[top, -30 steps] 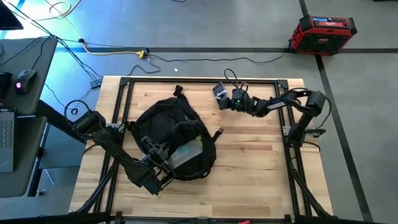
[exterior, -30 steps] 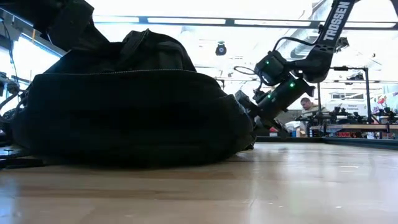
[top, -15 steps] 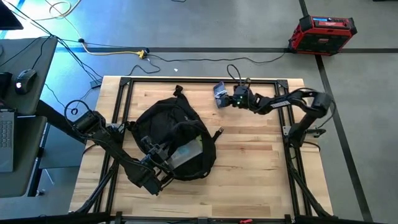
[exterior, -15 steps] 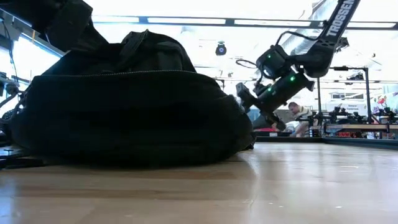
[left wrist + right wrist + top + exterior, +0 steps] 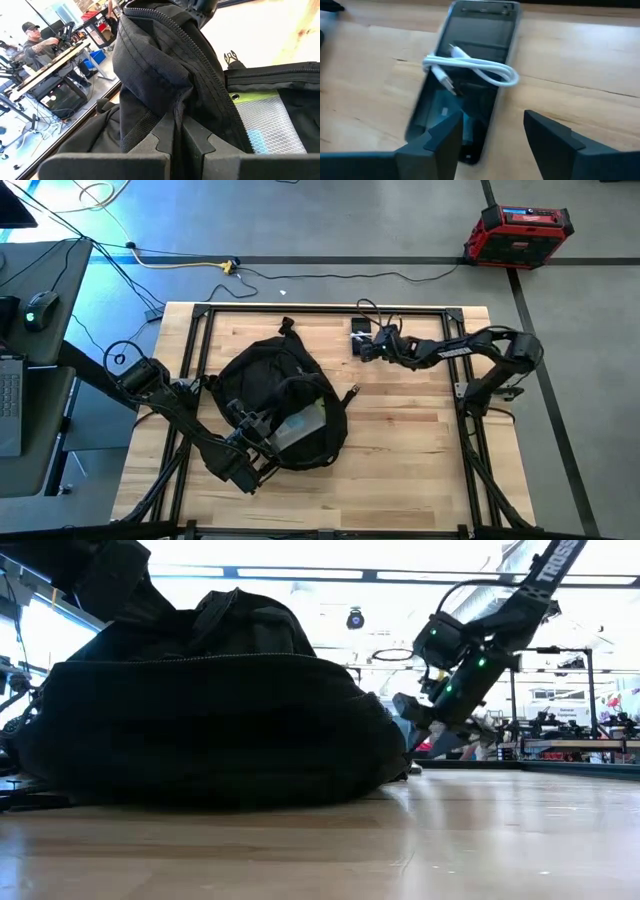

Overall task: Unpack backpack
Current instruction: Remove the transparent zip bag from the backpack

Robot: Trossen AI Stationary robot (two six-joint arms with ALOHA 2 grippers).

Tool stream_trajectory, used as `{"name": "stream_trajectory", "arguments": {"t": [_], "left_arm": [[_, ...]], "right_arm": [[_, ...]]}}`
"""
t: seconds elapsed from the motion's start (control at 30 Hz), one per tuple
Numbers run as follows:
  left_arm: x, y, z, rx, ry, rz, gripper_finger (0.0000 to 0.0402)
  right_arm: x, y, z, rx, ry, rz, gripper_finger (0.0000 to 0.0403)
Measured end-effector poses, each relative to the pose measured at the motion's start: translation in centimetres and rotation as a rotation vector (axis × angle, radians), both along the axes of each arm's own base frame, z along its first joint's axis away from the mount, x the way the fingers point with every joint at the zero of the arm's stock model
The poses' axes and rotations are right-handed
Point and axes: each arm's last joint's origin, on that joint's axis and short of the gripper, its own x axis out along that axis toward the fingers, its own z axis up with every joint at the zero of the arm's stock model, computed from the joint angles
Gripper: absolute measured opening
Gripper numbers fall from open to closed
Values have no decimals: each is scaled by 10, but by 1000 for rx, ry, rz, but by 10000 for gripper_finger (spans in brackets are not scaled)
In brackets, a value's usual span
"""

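The black backpack (image 5: 285, 405) lies on its side at the table's left middle; it fills the low view (image 5: 200, 720). Its opening shows a mesh pocket with a lime-green edge (image 5: 270, 120). My left gripper (image 5: 268, 435) is shut on the backpack's near side. A dark phone (image 5: 470, 75) with a coiled white cable (image 5: 470, 67) on top lies flat on the wood near the far edge (image 5: 360, 330). My right gripper (image 5: 492, 135) stands open just above the phone's near end, raised off the table (image 5: 415, 720). My left gripper pinches a fold of the backpack's zipper-edged opening flap (image 5: 175, 112) between its two fingers (image 5: 202, 142). It comes in nearly level from the table's near left side. The flap stands raised above the fingers, and the rest of the backpack rests on the table.
Black frame rails (image 5: 330, 308) run round the tabletop. Bare wood (image 5: 410, 450) lies right of the backpack. A red case (image 5: 518, 232) and cables sit on the floor beyond. A desk with a mouse (image 5: 40, 308) stands left. A person (image 5: 35, 42) sits in the room behind.
My right gripper has rolled, tipped and drawn back a little toward the table's right side. The phone, tilted at its fingers a second ago, now lies flat on the table, free of them. My left gripper and the backpack have kept still.
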Motion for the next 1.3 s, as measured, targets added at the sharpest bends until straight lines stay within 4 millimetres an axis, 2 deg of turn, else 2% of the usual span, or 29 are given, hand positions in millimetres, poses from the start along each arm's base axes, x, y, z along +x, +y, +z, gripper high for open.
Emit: {"name": "stream_trajectory", "arguments": {"t": [0.17, 0.27, 0.37, 0.53, 0.7, 0.83, 0.93, 1.07, 1.2, 1.3], "left_arm": [[0, 0, 0, 2, 4, -2, 0], [0, 0, 0, 5, 7, -4, 0], [1, -1, 0, 6, 10, -7, 0], [1, -1, 0, 5, 10, -7, 0], [1, -1, 0, 4, 10, -7, 0], [1, -1, 0, 2, 8, -7, 0], [1, -1, -1, 0, 7, -7, 0], [1, -1, -1, -1, 5, -7, 0], [1, -1, -1, 2, 9, -8, 0], [2, -2, -1, 2, 8, -13, 0]], "right_arm": [[11, -4, -20, -14, -27, 34, 152], [19, -6, -23, -7, -91, 128, 137], [21, -4, -15, 3, -143, 200, 130], [15, 0, 14, 15, -134, 295, 129], [3, 22, 24, 155, -38, 512, 129], [-6, 40, 25, 264, 38, 602, 129], [-2, 58, 39, 143, 39, 717, 129], [-3, 82, 70, -65, -11, 793, 129], [-10, 110, 100, -176, -132, 902, 129], [-9, 138, 113, -221, -248, 1009, 129]]}}
